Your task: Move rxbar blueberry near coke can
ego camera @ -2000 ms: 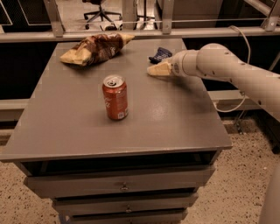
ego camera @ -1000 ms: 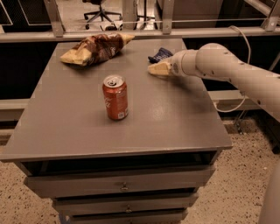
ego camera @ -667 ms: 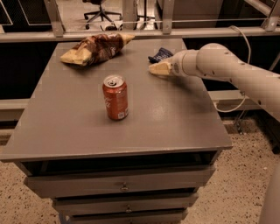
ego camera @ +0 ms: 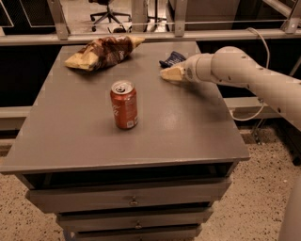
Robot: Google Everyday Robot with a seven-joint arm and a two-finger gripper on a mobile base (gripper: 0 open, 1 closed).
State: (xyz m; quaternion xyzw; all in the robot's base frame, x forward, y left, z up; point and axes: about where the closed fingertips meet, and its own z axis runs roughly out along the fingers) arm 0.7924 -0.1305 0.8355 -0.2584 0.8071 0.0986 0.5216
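Observation:
The coke can (ego camera: 124, 104) stands upright near the middle of the grey table (ego camera: 94, 141). The rxbar blueberry (ego camera: 172, 59), a small dark navy wrapped bar, lies at the far right of the table top. My gripper (ego camera: 170, 74) reaches in from the right on a white arm and sits low over the table just in front of the bar, its tan tip pointing left. It is well to the right of and behind the can.
A large brown-and-tan snack bag (ego camera: 104, 51) lies at the far left of the table. A metal rail (ego camera: 155, 35) runs behind the table. Drawers (ego camera: 134, 200) sit below the front edge. An office chair (ego camera: 107, 10) stands in the background.

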